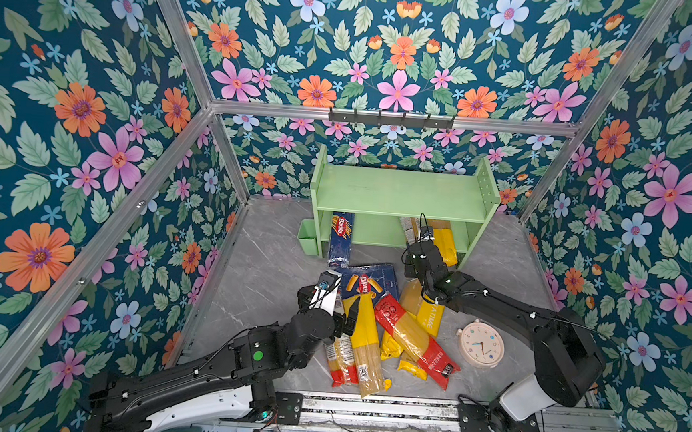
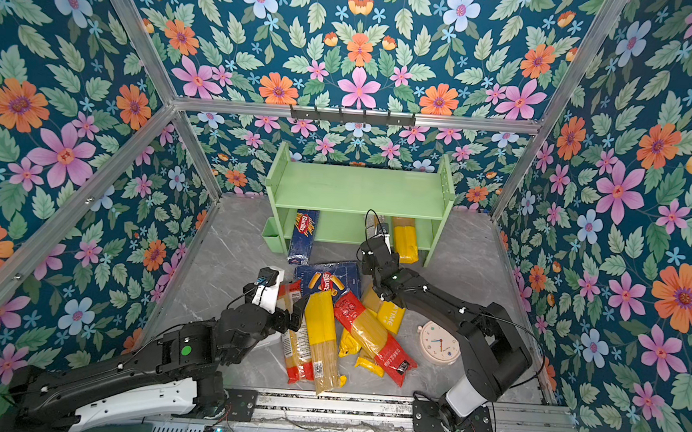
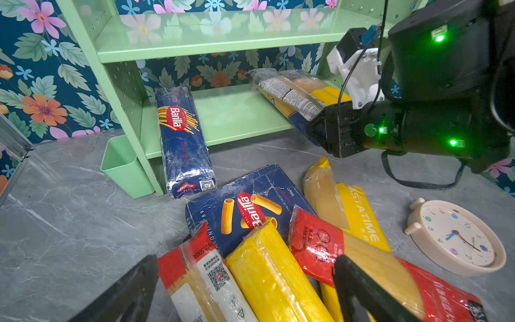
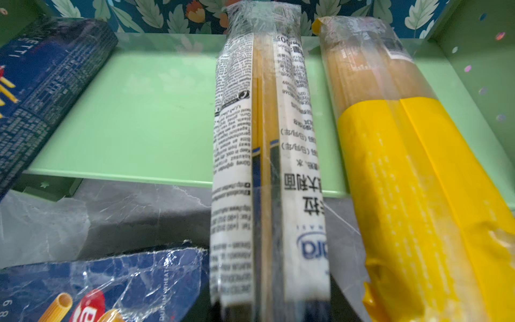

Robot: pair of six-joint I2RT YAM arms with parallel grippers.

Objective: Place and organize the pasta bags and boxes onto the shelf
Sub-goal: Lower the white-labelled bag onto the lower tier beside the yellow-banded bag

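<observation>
1. My right gripper (image 3: 312,129) is pressed together on the near end of the white-labelled bag (image 4: 262,167), pinching it.
2. That bag runs away from the gripper, across the front edge of the lower tier of the shelf (image 1: 400,191). I cannot tell whether its far end touches the tier.
3. Just beside it, towards the shelf's right panel, the yellow-banded bag (image 4: 404,167) lies on the same tier and overhangs the front edge.
4. My left gripper (image 3: 245,259) is spread wide and holds nothing. It hangs over the pile on the table (image 1: 266,253).
5. Between its fingers (image 3: 362,287) I see the QR-labelled bag (image 3: 200,267) and the half-yellow bag (image 3: 273,273), side by side.
6. Next come the red-banded bag (image 3: 320,242) and the PASTATIME bag (image 3: 359,212), all overlapping the tube-pasta box (image 3: 278,181).
7. The spaghetti box (image 1: 340,237) lies on the lower tier's left end and overhangs the front edge, near the green cup (image 1: 308,236).
8. A clock (image 1: 481,343) lies right of the pile.
</observation>
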